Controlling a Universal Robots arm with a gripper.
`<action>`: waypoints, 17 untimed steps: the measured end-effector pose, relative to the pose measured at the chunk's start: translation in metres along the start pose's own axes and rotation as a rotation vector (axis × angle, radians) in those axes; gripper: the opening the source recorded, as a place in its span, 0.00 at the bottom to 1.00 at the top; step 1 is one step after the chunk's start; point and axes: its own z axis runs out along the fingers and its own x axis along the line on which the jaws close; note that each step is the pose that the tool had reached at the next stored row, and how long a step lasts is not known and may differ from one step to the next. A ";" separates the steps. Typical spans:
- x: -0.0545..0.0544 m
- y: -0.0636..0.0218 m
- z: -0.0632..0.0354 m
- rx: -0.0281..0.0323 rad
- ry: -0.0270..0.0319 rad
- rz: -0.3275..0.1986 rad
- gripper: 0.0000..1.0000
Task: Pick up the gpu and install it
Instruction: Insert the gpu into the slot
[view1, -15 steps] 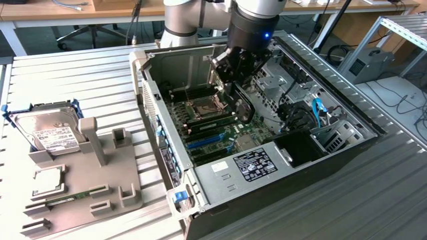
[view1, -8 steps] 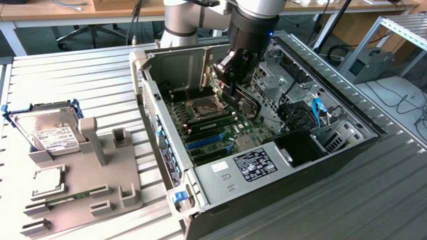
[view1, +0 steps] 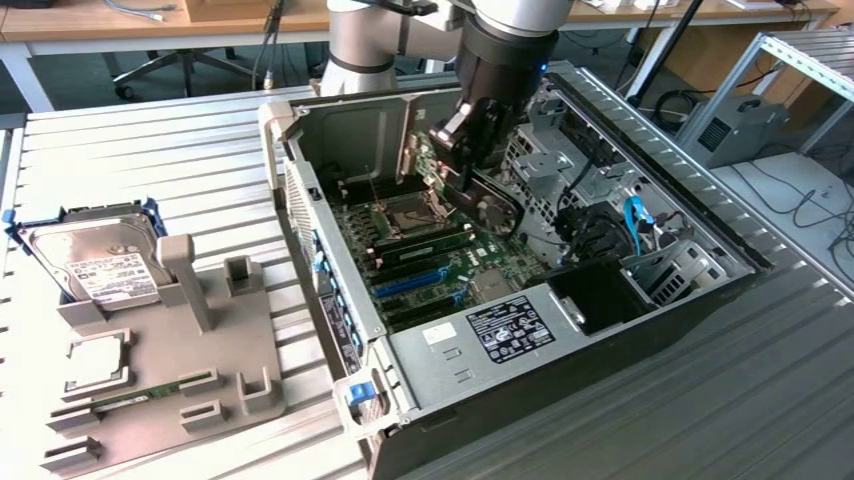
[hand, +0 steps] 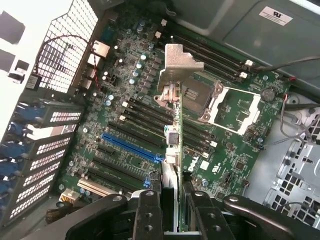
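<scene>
Computer case (view1: 694, 215): open tower lying on its side on the slatted metal table (view1: 147, 170), its inside facing up; black outer shell, grey metal frame, drive cages toward the exterior view's right.
Robot arm (view1: 514, 45): reaches down from the top of the exterior view into the open case, above the motherboard.
Motherboard (hand: 125, 150): green board on the case floor, with rows of black expansion slots, one blue slot (hand: 131, 146), an open CPU socket (hand: 240, 107) in a metal frame, and memory slots beyond it.
Parts holder (view1: 220, 350): grey tray with upright posts, on the table at the exterior view's left, well apart from the case.
Hard drive (view1: 100, 262): silver, with a white label, leaning in a blue bracket at the far end of the holder.
Power supply label (view1: 510, 330): black sticker on the grey box at the near end of the case.
Gripper (hand: 176, 207): black fingers (hand: 150, 210) closed on the gpu, one on each flat side of the card.
Gpu (hand: 173, 140): held edge-on and upright above the motherboard inside the case, its silver bracket (hand: 181, 62) at the end away from the gripper; whether its lower edge touches a slot cannot be told.
Memory stick (view1: 134, 395): narrow green strip lying in the holder's near corner.
</scene>
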 end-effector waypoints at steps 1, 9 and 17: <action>0.000 0.0000 0.0000 -0.0001 0.0002 -0.007 0.26; 0.000 0.0000 0.0000 -0.0011 0.0016 -0.052 0.26; 0.000 0.0000 0.0000 -0.0022 0.0035 -0.108 0.26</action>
